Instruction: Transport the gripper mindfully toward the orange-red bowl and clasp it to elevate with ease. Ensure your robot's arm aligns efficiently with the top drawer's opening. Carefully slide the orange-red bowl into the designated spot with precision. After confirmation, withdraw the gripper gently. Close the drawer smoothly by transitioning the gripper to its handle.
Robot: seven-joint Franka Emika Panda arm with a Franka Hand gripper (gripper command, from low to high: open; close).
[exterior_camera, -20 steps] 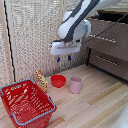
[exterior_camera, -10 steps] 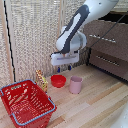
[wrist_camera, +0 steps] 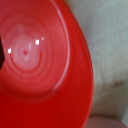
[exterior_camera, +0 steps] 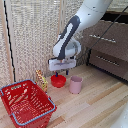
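The orange-red bowl sits on the wooden floor, just to the left of a pink cup in the exterior view. My gripper hangs directly over the bowl, its dark fingers apart and just above the rim, holding nothing. The white robot's arm slopes down to it from the upper right. In the wrist view the bowl fills nearly the whole picture from very close. The grey-brown drawer front with its silver handle stands at the exterior view's right; I cannot tell whether it is pulled out.
A big red plastic basket stands at the front left of the exterior view. A small yellowish object stands between basket and bowl. A slatted wall runs behind. A lower drawer handle shows beneath the upper one.
The arm has come down, bringing the gripper from higher up to just over the bowl. Bowl and cup have not moved.
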